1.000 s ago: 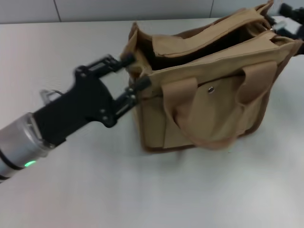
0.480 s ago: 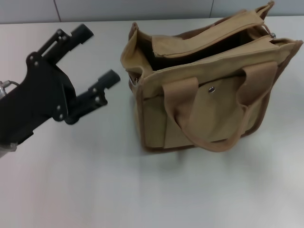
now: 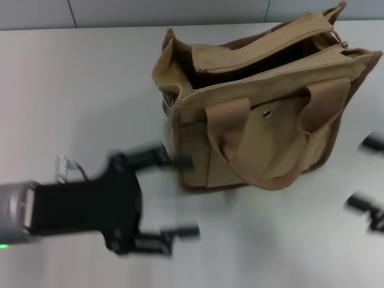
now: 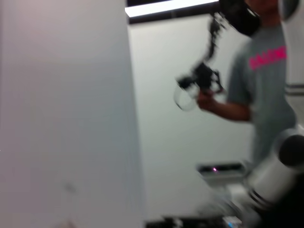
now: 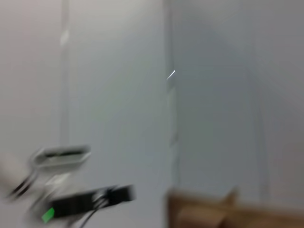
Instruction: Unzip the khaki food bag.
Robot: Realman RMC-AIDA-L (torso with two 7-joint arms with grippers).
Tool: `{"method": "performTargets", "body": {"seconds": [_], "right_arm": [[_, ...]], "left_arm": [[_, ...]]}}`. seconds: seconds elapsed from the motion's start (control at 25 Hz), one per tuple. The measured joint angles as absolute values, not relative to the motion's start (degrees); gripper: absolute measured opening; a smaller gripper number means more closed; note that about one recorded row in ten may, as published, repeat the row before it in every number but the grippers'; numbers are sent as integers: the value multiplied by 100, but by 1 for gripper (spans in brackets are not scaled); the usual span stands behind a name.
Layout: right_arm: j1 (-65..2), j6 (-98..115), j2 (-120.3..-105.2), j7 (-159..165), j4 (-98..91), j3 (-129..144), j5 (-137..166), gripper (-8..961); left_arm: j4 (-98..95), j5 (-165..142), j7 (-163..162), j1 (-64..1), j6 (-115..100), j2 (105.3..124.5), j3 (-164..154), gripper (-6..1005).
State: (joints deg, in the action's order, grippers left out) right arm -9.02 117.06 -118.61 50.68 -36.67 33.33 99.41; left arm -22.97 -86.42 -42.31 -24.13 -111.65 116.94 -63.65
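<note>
The khaki food bag (image 3: 264,129) stands upright on the white table (image 3: 84,78), right of centre in the head view. Its top gapes open and a metal zipper pull (image 3: 343,43) shows at its far right end. My left gripper (image 3: 179,196) is open and empty, low over the table just in front of the bag's near left corner, apart from it. My right gripper (image 3: 367,174) is open at the right edge of the view, beside the bag's right end. A tan strip of the bag (image 5: 223,213) shows in the right wrist view.
The left wrist view shows a person in a grey shirt (image 4: 266,90) holding a device before a white wall. The right wrist view shows a blurred wall and a dark arm part with a green light (image 5: 85,203).
My left gripper has let go of the bag's left end, swung away and moved toward the front of the table. My right gripper has left the bag's far right corner and now shows at the right edge.
</note>
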Motion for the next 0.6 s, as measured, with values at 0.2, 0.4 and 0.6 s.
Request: {"method": "performTargets", "body": {"seconds": [0.2,0.4,0.6], "right_arm": [[-1249,11548,-11896,5012,-3579,3339,11026,845],[-1401,11324,-11913,5010,-3423,3345,11167,845],[-1450,11292,-11918,5007,-3397,3324,11163,845]], "left_arm": [[-2298,-9519,-4747,-2603,-10548,11752,-6279,807],[-2299,-9486,-4764,-2527,-10286,11826,-6237,807],[-2303,-9473,-4775,-2501,-10302,11834,-6025,808]]}}
